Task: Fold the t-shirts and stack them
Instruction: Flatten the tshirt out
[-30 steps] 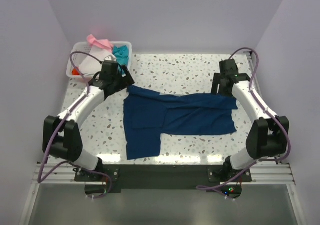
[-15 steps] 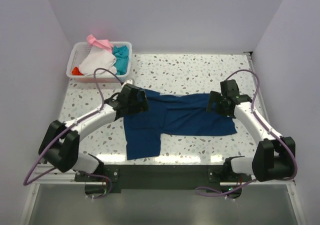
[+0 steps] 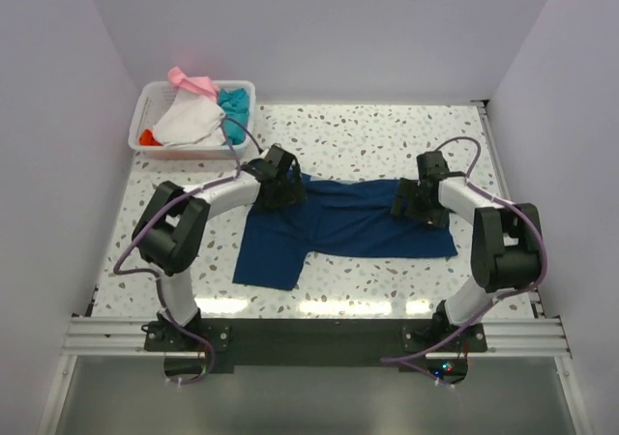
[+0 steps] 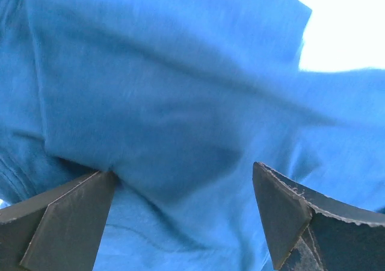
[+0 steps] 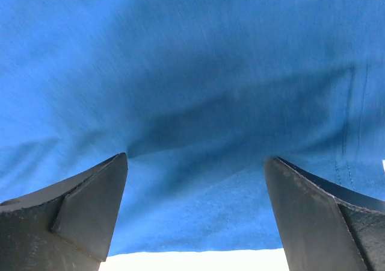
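White link shells and black joints make up the left arm (image 3: 208,201) and right arm (image 3: 462,195) — lilac cables (image 3: 456,139) loop along both. The left tool (image 4: 183,171) and right tool (image 5: 195,156) have dark, wedge-shaped fingers (image 4: 66,223).

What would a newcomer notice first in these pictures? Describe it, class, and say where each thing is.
A dark blue t-shirt lies spread across the middle of the speckled table. The left fingers and right fingers hang open over it, one near each end. A white basket heaped with white, teal and pink clothes sits at the far left corner.
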You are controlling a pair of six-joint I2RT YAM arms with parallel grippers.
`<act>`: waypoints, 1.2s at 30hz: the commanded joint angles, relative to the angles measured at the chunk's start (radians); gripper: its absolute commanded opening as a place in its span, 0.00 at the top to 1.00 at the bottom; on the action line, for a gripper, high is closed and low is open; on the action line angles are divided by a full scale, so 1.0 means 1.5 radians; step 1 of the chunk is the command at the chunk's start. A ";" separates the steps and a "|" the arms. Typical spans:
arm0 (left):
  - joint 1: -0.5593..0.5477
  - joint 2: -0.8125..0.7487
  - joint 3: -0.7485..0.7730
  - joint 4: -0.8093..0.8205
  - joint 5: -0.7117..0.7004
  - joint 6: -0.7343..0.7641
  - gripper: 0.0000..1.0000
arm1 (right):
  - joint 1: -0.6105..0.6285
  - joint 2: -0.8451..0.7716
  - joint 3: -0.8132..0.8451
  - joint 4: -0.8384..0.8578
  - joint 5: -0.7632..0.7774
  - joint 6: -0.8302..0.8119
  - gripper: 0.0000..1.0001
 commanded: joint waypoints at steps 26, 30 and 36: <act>0.033 -0.303 -0.147 -0.110 -0.085 -0.021 0.00 | -0.062 -0.199 0.070 -0.039 0.091 0.025 0.01; 0.033 -0.397 -0.274 -0.147 -0.075 -0.071 0.00 | -0.061 -0.251 0.020 -0.028 0.067 0.043 0.01; 0.033 -0.413 -0.313 -0.127 -0.066 -0.078 0.00 | -0.061 -0.261 -0.003 -0.024 0.054 0.034 0.01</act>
